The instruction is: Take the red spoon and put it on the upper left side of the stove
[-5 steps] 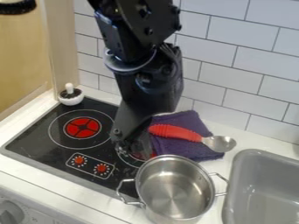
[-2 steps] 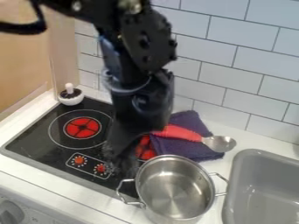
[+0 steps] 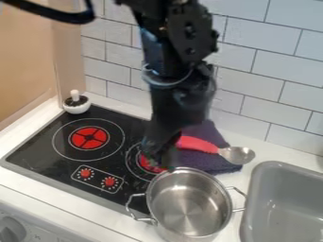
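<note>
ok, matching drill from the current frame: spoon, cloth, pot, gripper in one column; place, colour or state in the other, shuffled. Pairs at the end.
1. Spoon
2. Cloth
3. Pot
4. Gripper

A. Steel, two side handles
B. Partly hides the right-hand burner
C. Red handle lying across something purple
D. Dark purple, beneath a utensil

Pairs: 1-C, 2-D, 3-A, 4-B

The pot (image 3: 189, 208) stands before the spoon (image 3: 198, 144)
</note>
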Controlling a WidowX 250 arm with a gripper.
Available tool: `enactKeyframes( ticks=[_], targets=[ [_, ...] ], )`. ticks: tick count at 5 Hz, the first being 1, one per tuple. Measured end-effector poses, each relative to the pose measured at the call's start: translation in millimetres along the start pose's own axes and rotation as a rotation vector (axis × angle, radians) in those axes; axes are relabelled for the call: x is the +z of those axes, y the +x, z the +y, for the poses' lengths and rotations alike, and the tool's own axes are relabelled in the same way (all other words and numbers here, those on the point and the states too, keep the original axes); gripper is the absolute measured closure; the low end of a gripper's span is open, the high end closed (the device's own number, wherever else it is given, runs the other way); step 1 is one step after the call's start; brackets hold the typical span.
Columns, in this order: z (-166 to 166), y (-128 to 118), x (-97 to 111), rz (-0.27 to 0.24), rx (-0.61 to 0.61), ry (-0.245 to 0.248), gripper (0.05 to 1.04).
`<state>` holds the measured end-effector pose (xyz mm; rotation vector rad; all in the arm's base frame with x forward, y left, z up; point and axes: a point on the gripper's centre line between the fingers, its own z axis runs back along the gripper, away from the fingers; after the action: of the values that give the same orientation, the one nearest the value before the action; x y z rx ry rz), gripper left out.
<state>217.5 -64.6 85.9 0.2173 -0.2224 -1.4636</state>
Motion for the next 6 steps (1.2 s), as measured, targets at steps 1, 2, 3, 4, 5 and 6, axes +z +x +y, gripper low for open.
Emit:
enactKeyframes(
  ticks=[1,2,3,4,5,6],
  targets=[
    [17,6,-14,0.028,0.040,-0.026,0.084],
    [31,12,-34,0.059,0.035,-0.060,0.084],
    [41,10,-45,0.075,0.050,-0.077,0.084],
    [57,17,-51,0.074,0.053,-0.063,0.084],
    [59,19,-58,0.081,0.061,-0.078,0.084],
    [67,19,-68,0.091,0.080,-0.090,0.084]
  ],
)
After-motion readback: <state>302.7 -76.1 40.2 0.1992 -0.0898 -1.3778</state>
